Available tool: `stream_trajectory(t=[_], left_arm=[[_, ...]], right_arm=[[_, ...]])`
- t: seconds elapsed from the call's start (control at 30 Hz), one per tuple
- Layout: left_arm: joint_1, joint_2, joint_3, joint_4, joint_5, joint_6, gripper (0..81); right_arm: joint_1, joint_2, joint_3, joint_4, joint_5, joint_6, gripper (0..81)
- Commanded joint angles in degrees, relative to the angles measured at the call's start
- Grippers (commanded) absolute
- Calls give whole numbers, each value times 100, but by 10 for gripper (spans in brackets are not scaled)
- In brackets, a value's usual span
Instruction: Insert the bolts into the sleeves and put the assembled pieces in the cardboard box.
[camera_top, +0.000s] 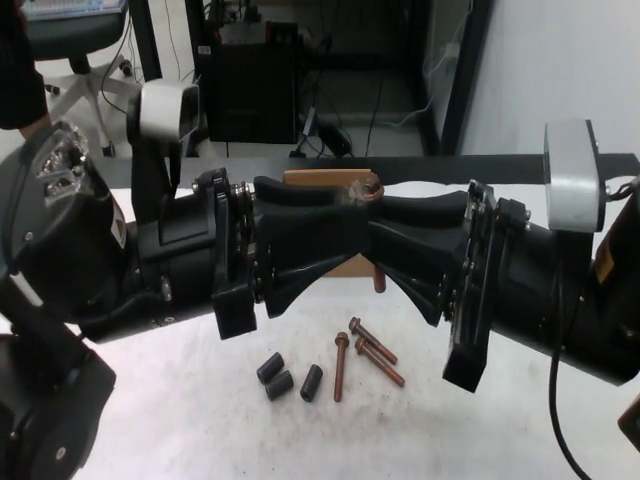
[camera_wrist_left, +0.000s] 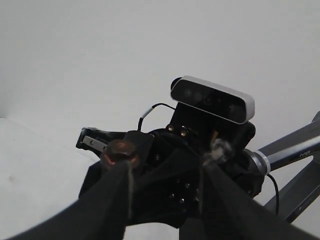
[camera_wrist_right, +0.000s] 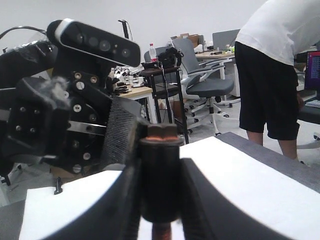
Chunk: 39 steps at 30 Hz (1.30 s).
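Bolt (camera_wrist_right: 159, 134) and sleeve (camera_wrist_right: 160, 180) are already joined and held in the air above the middle of the white bench (camera_top: 200, 420). The copper bolt head sits on top of the black sleeve, and the tip of its shank pokes out below.

The right claw (camera_wrist_right: 160, 165) reaches in from the right and pinches the sleeve, with one finger pressed against each side of it. The left claw (camera_wrist_left: 167, 155) reaches in from the left and meets it tip to tip. Its fingers are spread apart, and one fingertip (camera_wrist_left: 122, 167) is right at the bolt head. Whether that fingertip touches the head cannot be told.

On the bench just nearer than the two claws lie three loose bolts (camera_top: 340, 367). One lies alone and two lie side by side to its right. To the left of the loose bolts, three loose sleeves (camera_top: 280, 385) lie in a small cluster, close together.

The cardboard box (camera_top: 320, 178) sits on the far side of the bench, directly behind the meeting claws and partly hidden by them.
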Motion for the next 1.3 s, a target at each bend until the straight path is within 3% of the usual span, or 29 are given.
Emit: stream_trajectory(t=[0.0, 0.27, 0.5, 0.83, 1.1, 1.27], left_arm=[[37, -20, -3, -50, -42, -32, 410], [643, -20, -3, -105, -909, 250, 384], [942, -33, -3, -105, -1237, 250, 7], [993, -33, -3, 1275, -2446, 256, 2], [993, -33, -3, 3255, -2829, 673, 2], [993, -33, -3, 3737, -3168, 773, 2]], right_arm=[[-17, -54, -72, -120, 5, -1, 9], [-14, -54, -85, -74, 181, -1, 9], [-74, -54, -529, 1104, 1707, -1, 9], [-686, 1074, -2991, 4921, 1946, -221, 9], [-1032, 2974, -5438, 6915, 1932, -221, 9], [-1102, 4046, -6601, 7514, 1932, -221, 9]])
